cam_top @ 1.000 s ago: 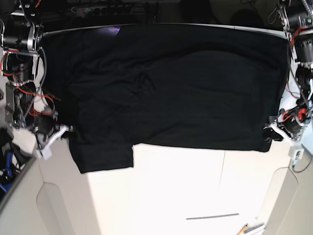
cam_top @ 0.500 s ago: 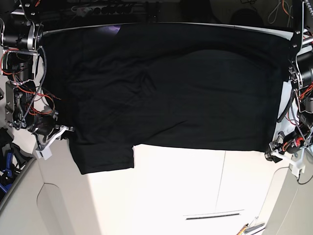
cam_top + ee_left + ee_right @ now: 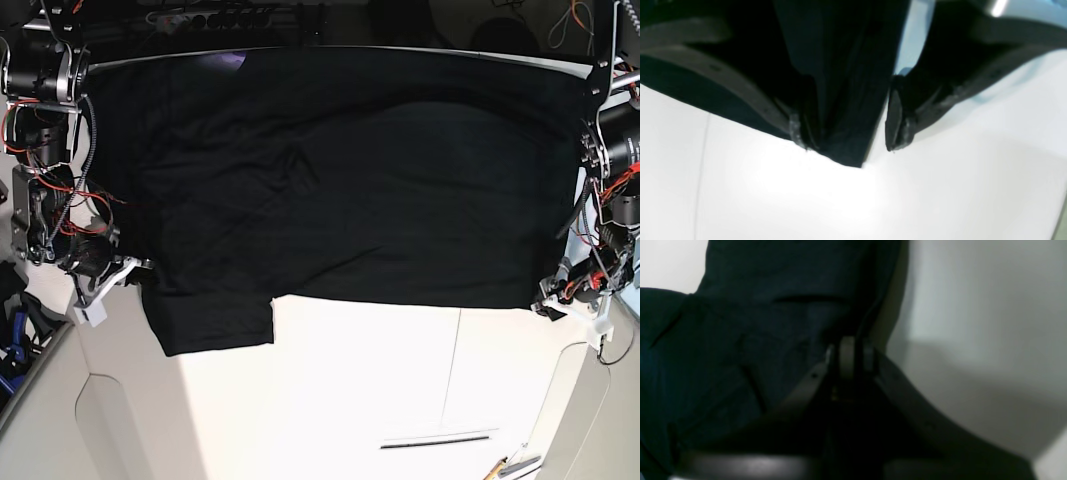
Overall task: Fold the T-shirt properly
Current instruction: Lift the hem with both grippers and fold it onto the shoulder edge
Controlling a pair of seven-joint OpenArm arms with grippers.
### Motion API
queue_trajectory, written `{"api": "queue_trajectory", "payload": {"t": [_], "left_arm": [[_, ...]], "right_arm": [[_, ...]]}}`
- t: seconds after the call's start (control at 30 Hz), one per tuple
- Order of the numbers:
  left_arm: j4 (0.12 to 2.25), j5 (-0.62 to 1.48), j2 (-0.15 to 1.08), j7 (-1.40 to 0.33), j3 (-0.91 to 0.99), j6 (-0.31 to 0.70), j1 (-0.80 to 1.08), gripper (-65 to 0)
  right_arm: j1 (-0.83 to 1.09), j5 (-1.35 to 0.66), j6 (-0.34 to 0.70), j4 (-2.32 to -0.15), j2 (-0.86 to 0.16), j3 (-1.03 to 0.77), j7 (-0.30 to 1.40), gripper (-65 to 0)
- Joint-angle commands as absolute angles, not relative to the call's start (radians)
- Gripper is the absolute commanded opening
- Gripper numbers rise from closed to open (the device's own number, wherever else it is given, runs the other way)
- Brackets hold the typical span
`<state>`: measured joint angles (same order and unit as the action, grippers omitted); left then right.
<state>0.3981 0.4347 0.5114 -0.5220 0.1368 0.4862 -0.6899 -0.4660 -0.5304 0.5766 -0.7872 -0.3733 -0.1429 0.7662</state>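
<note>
While the T-shirt [image 3: 350,180] lies spread across the far half of the desk [image 3: 400,390], long axis side to side, your left gripper [image 3: 843,143] has its jaws apart straddling the near hem corner. The right gripper [image 3: 848,355] has jaws together at the opposite edge by the sleeve; I can't tell if it's pinching cloth. No readable print or labels showing.
</note>
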Motion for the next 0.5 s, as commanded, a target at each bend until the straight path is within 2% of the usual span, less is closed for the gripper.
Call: {"api": "queue_trajectory", "payload": {"t": [0.0,0.07,0.1,0.23,0.27,0.37,0.47], "left_arm": [[0.411,0.440,0.513,-0.514,0.138,0.490,-0.713,-30.4],[0.411,0.440,0.503,-0.512,0.138,0.490,-0.711,-31.3],[0.411,0.440,0.501,-0.509,0.138,0.489,-0.712,-34.5],[0.412,0.442,0.514,-0.450,0.139,0.494,-0.712,-62.5],[0.414,0.453,0.521,-0.444,0.139,0.495,-0.712,-65.0],[0.445,0.540,0.552,-0.457,0.139,0.542,-0.709,-65.0],[0.504,0.637,0.584,-0.540,0.139,0.597,-0.701,-65.0]], "right_arm": [[-0.487,-0.516,0.572,-0.796,-0.382,-0.144,0.778,-65.0],[-0.487,-0.516,0.572,-0.796,-0.382,-0.144,0.778,-65.0],[-0.487,-0.516,0.572,-0.796,-0.382,-0.144,0.778,-65.0],[-0.487,-0.517,0.572,-0.797,-0.382,-0.144,0.778,-65.0],[-0.487,-0.521,0.572,-0.802,-0.383,-0.144,0.778,-65.0],[-0.487,-0.540,0.572,-0.849,-0.388,-0.149,0.791,-65.0],[-0.486,-0.543,0.572,-0.931,-0.387,-0.180,0.863,-65.0]]}}
